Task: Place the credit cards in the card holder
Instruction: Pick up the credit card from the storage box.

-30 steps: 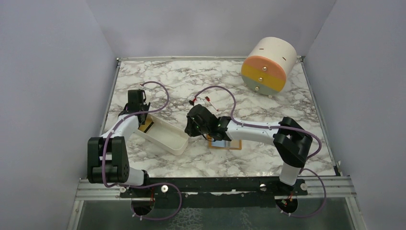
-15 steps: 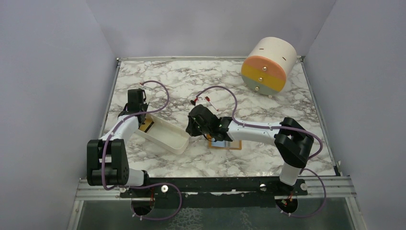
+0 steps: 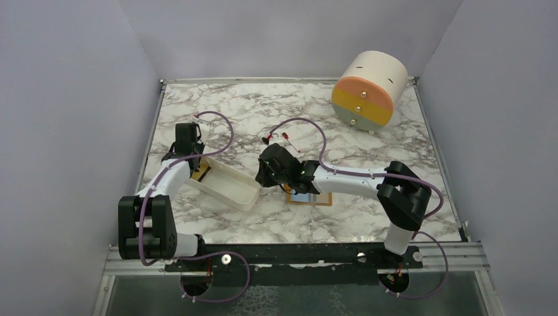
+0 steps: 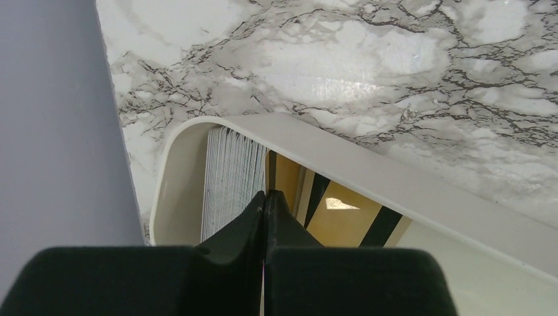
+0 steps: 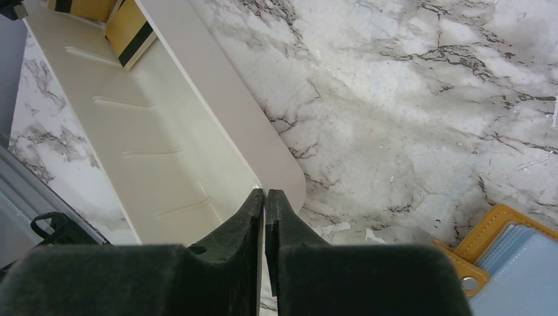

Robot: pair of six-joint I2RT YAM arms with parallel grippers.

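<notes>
The credit cards (image 3: 201, 173) stand on edge at the left end of a white oblong tray (image 3: 230, 191). In the left wrist view a silver-grey stack (image 4: 230, 171) stands beside golden cards with black stripes (image 4: 342, 220). My left gripper (image 4: 265, 194) reaches into that end (image 3: 196, 167), its jaws shut on the thin edge of one card between the stacks. My right gripper (image 5: 264, 192) is shut on the rim of the tray's right end (image 3: 258, 178). The card holder (image 3: 309, 197) lies open on the table under my right arm. Its tan edge, snap stud and blue-grey inside show in the right wrist view (image 5: 510, 253).
A big cream-orange drum (image 3: 367, 89) stands at the back right. A small red-and-white stick lies behind my right gripper. The left wall runs close beside the tray (image 4: 395, 174). The tray floor (image 5: 151, 145) is bare towards its right end.
My left arm has shifted slightly, its elbow moving a little toward the front, its wrist still over the tray's left end. My right arm and the tray have hardly moved.
</notes>
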